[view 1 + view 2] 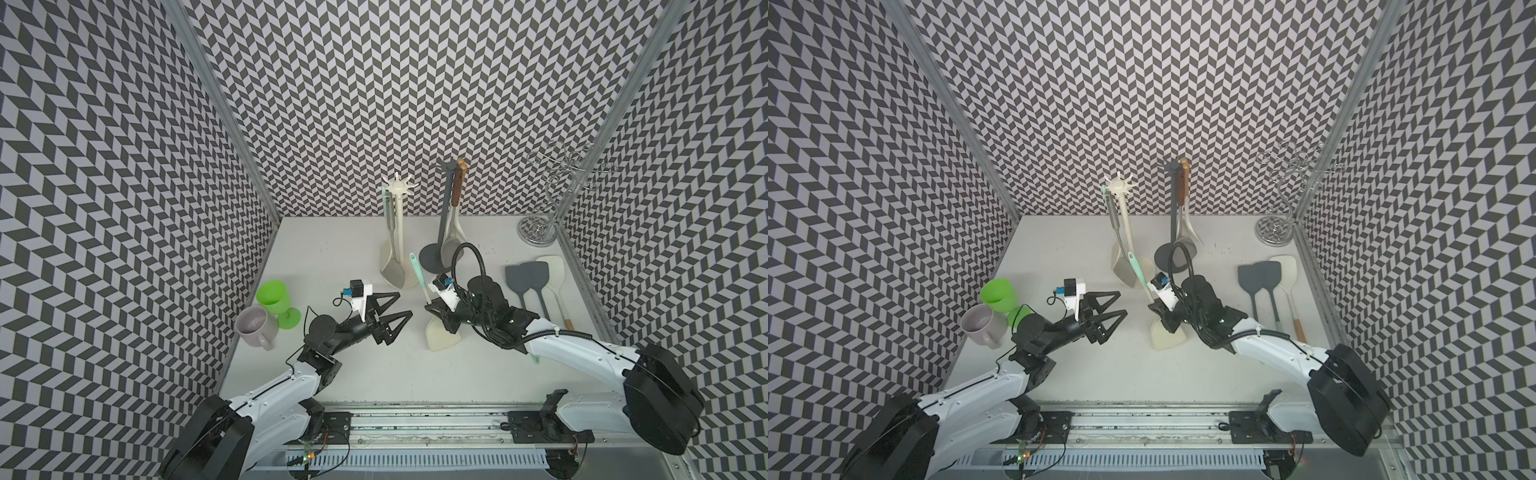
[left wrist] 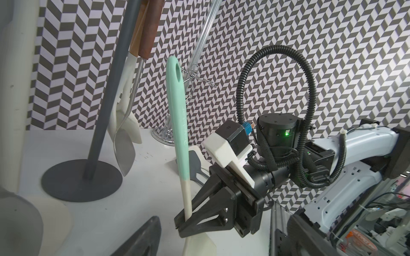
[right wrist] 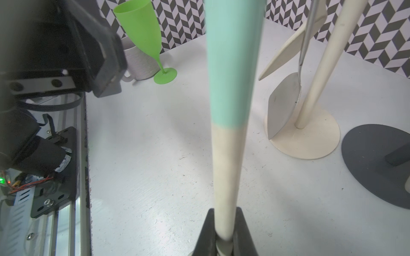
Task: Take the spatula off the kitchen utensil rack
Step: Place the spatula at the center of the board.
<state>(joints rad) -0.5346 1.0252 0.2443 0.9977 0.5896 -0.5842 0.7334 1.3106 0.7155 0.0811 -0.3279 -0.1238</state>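
Note:
The spatula [image 1: 419, 278] [image 1: 1139, 276] has a mint-green handle and a cream blade. It is off the racks and stands nearly upright, its blade low near the table's middle. My right gripper [image 1: 435, 312] [image 1: 1156, 309] [image 2: 180, 223] [image 3: 225, 235] is shut on its cream neck just above the blade. The left gripper [image 1: 404, 304] [image 1: 1122, 302] hangs open a short way to the left, holding nothing. Behind stand a cream utensil rack [image 1: 400, 195] and a dark grey rack [image 1: 446, 208], each with utensils hanging on it.
A green goblet [image 1: 272, 297] and a pale mug [image 1: 254, 326] stand at the left wall. Three spatulas [image 1: 528, 276] lie flat at the right. A chrome wire stand [image 1: 538, 230] fills the back right corner. A metal rail [image 1: 415, 415] runs along the front.

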